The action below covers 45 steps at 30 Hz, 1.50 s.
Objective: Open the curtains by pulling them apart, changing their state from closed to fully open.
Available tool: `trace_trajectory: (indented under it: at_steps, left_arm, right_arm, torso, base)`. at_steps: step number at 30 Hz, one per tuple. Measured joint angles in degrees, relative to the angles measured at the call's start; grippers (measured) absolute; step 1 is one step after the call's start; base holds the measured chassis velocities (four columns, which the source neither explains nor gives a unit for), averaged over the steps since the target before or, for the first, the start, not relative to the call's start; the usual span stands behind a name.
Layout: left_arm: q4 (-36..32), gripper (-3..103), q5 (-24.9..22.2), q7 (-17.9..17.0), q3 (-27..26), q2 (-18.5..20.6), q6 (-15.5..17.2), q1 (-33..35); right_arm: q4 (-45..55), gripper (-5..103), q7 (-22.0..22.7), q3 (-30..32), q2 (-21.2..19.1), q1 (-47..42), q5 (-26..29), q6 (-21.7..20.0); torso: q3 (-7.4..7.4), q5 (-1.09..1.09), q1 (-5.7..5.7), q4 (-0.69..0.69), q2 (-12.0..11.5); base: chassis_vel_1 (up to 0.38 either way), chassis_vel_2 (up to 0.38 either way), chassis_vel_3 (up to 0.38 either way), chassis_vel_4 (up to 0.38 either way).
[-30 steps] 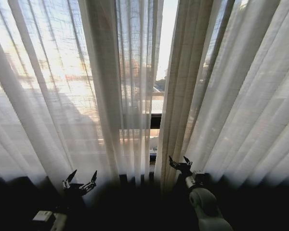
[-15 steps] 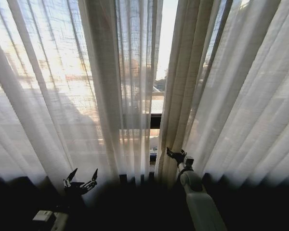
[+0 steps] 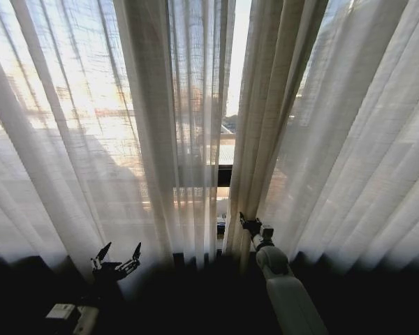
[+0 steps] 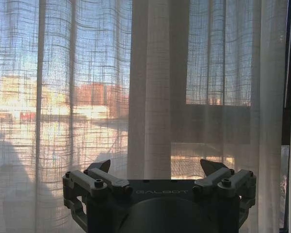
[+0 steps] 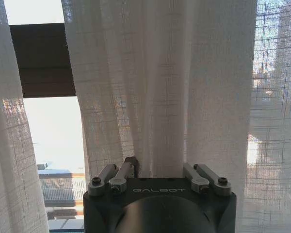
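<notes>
Head view: right gripper (image 3: 250,225) pressed into inner edge of right curtain panel (image 3: 265,125), fingers closing around a vertical pleat, 1 narrow gap alongside; left gripper (image 3: 116,259) spread wide, released, just short of left curtain panel (image 3: 153,125).

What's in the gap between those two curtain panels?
Head view: between the left curtain panel and right curtain panel, bare window glass with a dark frame bar crossing it.
</notes>
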Motion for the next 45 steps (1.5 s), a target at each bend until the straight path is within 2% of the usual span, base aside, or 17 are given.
trace_trajectory:
  at_steps: [1, 3, 4, 7, 9, 10, 25, 35, 45]
  left_arm:
    - [-0.1, 100, 0.02, 0.0, 0.04, -0.11, 0.03, -0.07]
    - [-0.21, 100, 0.09, 0.0, 0.15, -0.3, 0.07, -0.15]
    - [-0.47, 100, 0.25, 0.0, 0.31, -0.58, 0.3, -0.22]
    - [-1.07, 100, 0.37, 0.0, 0.43, -1.02, 0.77, -0.3]
    - [-1.71, 100, 0.38, 0.0, 0.39, -1.44, 1.05, -0.31]
    - [-1.99, 100, 0.39, 0.0, 0.34, -1.63, 1.15, -0.3]
    - [-3.64, 100, 0.32, -0.07, -0.35, -1.83, 2.7, -0.35]
    - [-2.06, 100, 0.1, -0.1, 0.49, 0.37, 2.88, -1.8]
    - [-1.63, 100, -0.82, -0.12, -0.24, 0.62, 2.85, -1.41]
  right_arm:
    - [0.01, 28, 0.1, -0.03, -0.01, 0.09, 0.14, 0.01]
    - [0.02, 28, 0.19, -0.06, -0.01, 0.18, 0.25, 0.02]
    - [0.13, 18, 0.37, -0.06, 0.08, 0.35, 0.44, 0.04]
    - [0.45, 12, 0.44, -0.29, 0.06, 0.51, 0.9, 0.06]
    - [0.56, 3, 0.44, -0.8, -0.1, 0.51, 1.17, 0.07]
    - [0.62, 1, 0.44, -1.08, -0.11, 0.47, 1.22, 0.1]
    - [3.26, 0, 0.42, -2.58, 0.35, -1.0, 1.4, 0.36]
    - [6.87, 0, -0.32, 1.32, -0.6, -3.66, 1.81, -1.01]
    - [6.92, 0, -0.36, 1.9, 0.3, -4.14, 1.81, -1.01]
  torso:
    - [0.0, 0.01, 0.0, 0.0, 0.0]
    - [0.0, 0.0, 0.0, 0.0, 0.0]
    - [0.0, 0.0, 0.0, 0.0, 0.0]
    - [0.0, 0.0, 0.0, 0.0, 0.0]
    - [0.0, 0.0, 0.0, 0.0, 0.0]
    - [0.0, 0.0, 0.0, 0.0, 0.0]
    - [0.0, 0.0, 0.0, 0.0, 0.0]
    - [0.0, 0.0, 0.0, 0.0, 0.0]
    - [-0.01, 0.0, 0.0, 0.01, 0.01]
  base:
    - [0.0, 0.0, 0.0, 0.0]
    - [0.0, 0.0, 0.0, 0.0]
    - [0.0, 0.0, 0.0, 0.0]
    - [0.0, 0.0, 0.0, 0.0]
    - [0.0, 0.0, 0.0, 0.0]
    - [0.0, 0.0, 0.0, 0.0]
    - [0.0, 0.0, 0.0, 0.0]
    - [0.0, 0.0, 0.0, 0.0]
    - [-0.081, -0.071, 0.09, 0.066]
